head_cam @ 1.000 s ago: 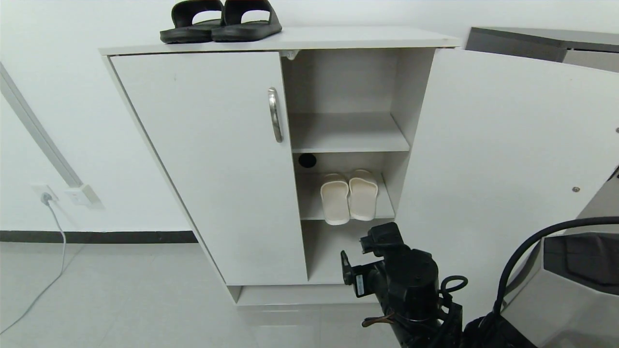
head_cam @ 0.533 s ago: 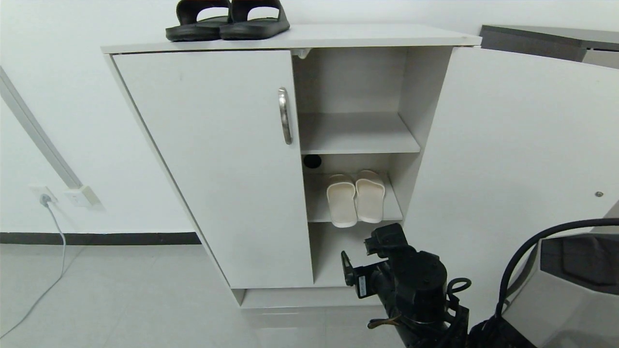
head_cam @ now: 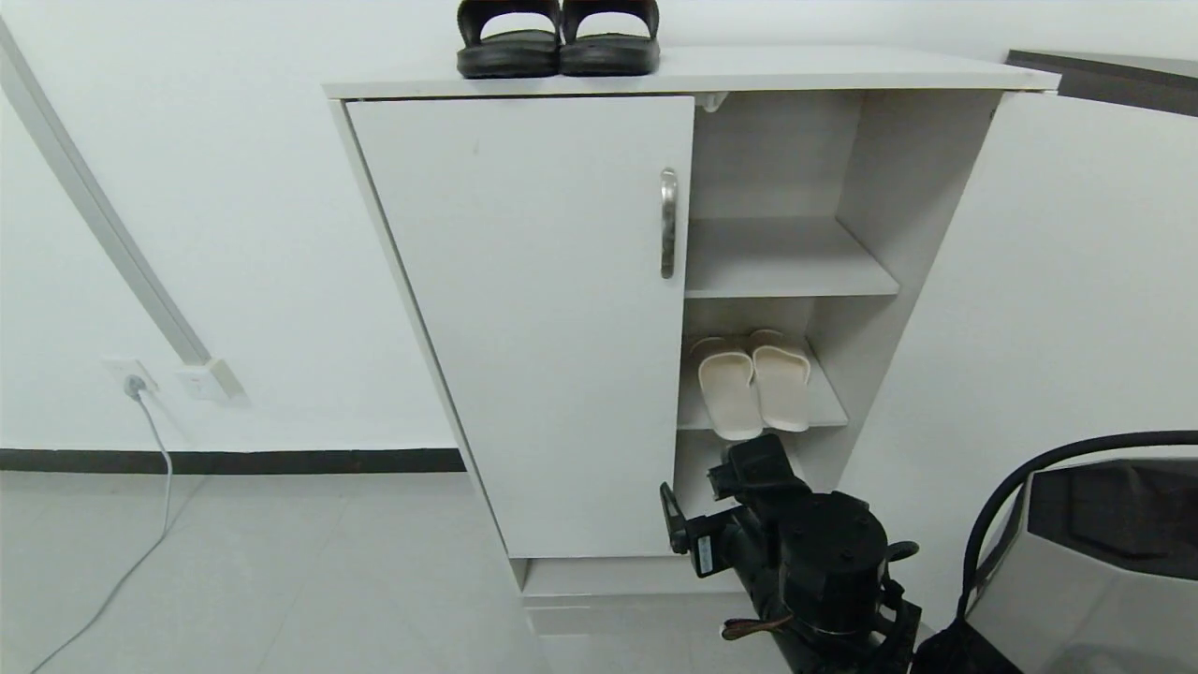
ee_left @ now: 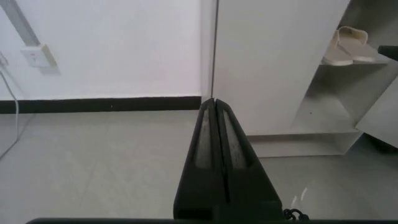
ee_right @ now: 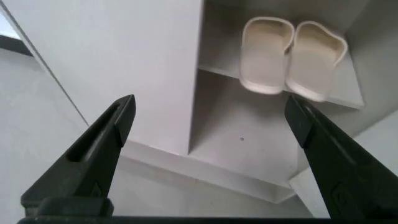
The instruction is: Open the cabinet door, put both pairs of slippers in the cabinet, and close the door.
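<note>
cabinet (head_cam: 796, 70): set on the floor (head_cam: 281, 562) against the wall. left door (head_cam: 543, 309): shut, with an upright metal handle (head_cam: 667, 223) near its inner edge. right door (head_cam: 1058, 281): wide open, exposing the right compartment.

white slippers (head_cam: 752, 382): side by side and touching on the middle shelf (head_cam: 828, 412) of the open compartment, front ends reaching the shelf's front edge.

black slippers (head_cam: 559, 42): side by side on the cabinet top, above the shut left door, outside the cabinet.

left tool (ee_left: 214, 102): clenched, fingers (ee_left: 205, 140) pressed flat together with nothing between them. held low over the floor, facing the foot of the left door.

right tool (ee_right: 210, 106): released, fingers (ee_right: 102, 140) spread wide, grasping nothing. aimed at the open compartment, apart from the white slippers and their shelf.

wall socket (head_cam: 131, 379): on the wall left of the cabinet, with a cable hanging to the floor.
</note>
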{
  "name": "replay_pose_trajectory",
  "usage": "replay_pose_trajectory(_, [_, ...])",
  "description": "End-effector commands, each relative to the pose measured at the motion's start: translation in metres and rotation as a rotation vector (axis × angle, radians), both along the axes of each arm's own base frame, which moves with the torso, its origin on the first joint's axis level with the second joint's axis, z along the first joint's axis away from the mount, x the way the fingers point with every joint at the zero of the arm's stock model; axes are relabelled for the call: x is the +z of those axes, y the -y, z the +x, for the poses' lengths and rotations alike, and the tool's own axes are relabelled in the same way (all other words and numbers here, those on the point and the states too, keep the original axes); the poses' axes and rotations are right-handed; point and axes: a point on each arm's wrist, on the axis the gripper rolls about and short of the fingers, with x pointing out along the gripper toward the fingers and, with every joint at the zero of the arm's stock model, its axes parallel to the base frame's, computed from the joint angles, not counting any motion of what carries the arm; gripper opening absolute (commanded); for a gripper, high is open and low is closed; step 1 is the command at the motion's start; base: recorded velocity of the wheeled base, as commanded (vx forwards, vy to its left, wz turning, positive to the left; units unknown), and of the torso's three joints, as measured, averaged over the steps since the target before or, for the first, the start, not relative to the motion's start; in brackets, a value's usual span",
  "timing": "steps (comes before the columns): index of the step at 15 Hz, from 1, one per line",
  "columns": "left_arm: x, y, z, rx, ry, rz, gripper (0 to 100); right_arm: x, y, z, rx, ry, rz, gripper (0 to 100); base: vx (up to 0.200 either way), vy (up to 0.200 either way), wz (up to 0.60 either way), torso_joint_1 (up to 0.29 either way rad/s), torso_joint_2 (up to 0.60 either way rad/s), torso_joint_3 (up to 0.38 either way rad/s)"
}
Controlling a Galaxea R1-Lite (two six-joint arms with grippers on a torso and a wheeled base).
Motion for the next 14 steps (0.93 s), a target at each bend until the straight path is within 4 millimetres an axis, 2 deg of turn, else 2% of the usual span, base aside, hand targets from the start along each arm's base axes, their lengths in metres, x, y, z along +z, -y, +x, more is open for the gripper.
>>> replay_pose_trajectory(1, [0.0001,0.0000,0.0001,0.001,-0.001,0.000,0,-0.0063,0.0022,-0.0015,0.006,-0.011,-0.023,100,0.000,0.200,0.00,0.002,0.00,0.002])
replay_pose_trajectory(7, [0.0000,0.0000,0.0000,0.001,0.001,-0.001,0,-0.0074,0.0029,-0.0023,0.022,-0.011,-0.028,100,0.000,0.200,0.00,0.002,0.00,0.002])
replay_pose_trajectory(14, [0.0000,0.0000,0.0000,0.002,0.001,0.000,0,-0.0048,0.0037,-0.0010,0.019,0.000,-0.014,100,0.000,0.000,0.00,0.000,0.00,0.000])
